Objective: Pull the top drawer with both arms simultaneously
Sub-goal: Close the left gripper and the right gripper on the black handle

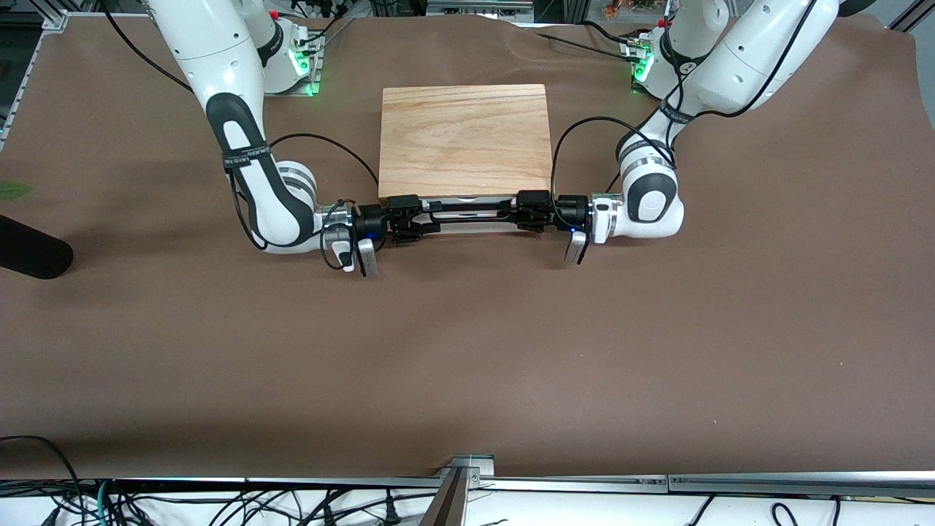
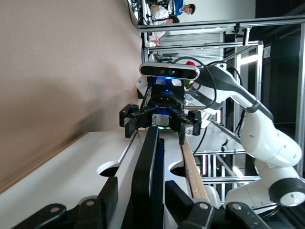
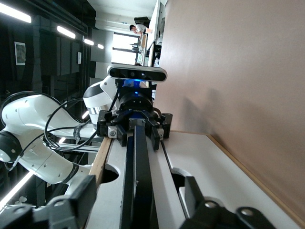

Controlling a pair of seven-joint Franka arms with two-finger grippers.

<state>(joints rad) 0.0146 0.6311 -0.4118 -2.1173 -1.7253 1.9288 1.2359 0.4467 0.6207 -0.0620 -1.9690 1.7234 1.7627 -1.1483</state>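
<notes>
The light-wood box (image 1: pixel 465 139) stands mid-table with its drawers facing the front camera. The top drawer's white front (image 2: pixel 129 155) (image 3: pixel 156 164) carries the thin black bar handle (image 1: pixel 471 210) (image 2: pixel 147 157) (image 3: pixel 140 157) and looks pushed in. My left gripper (image 1: pixel 522 208) (image 2: pixel 143 191) is at the handle's end toward the left arm, open, its fingers on either side of the bar with gaps. My right gripper (image 1: pixel 418 218) (image 3: pixel 140 191) is at the handle's other end, open, fingers astride the bar. Each wrist view shows the other gripper at the bar's opposite end.
The box's other white front panel (image 2: pixel 76 167) lies just below the top drawer. A black object (image 1: pixel 29 252) and a green leaf (image 1: pixel 14 190) lie at the right arm's end of the table. The brown table cover (image 1: pixel 467 351) stretches wide toward the front camera.
</notes>
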